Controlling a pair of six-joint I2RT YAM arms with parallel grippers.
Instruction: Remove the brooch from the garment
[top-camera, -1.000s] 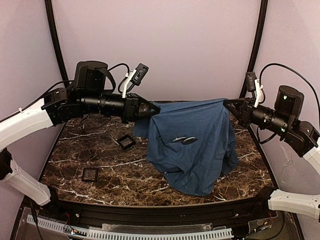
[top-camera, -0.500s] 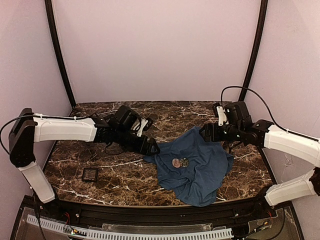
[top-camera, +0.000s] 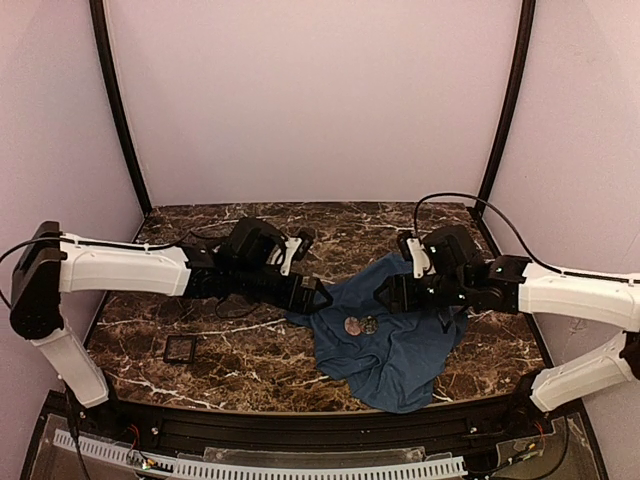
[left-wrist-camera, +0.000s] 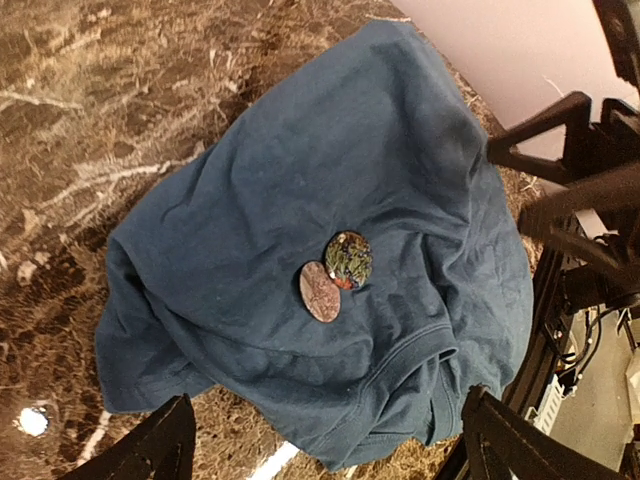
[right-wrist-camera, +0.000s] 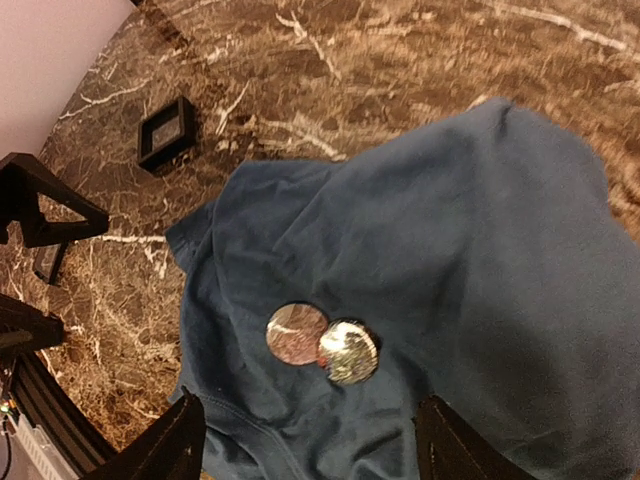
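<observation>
The blue garment lies crumpled on the marble table. On its front sits the brooch: two small round discs touching, one pinkish, one mottled and shiny. My left gripper hovers open at the cloth's left edge. In its wrist view the left gripper straddles the garment hem, holding nothing. My right gripper is open over the cloth's upper part; the right gripper shows empty above the garment, discs just ahead.
A small black square tray lies near the front left of the table. The right wrist view also shows a black tray on the marble beyond the cloth. Pale walls close in the back and sides.
A second ago both grippers held the garment stretched up in the air. Both have since come down and opened, and the cloth has dropped onto the table.
</observation>
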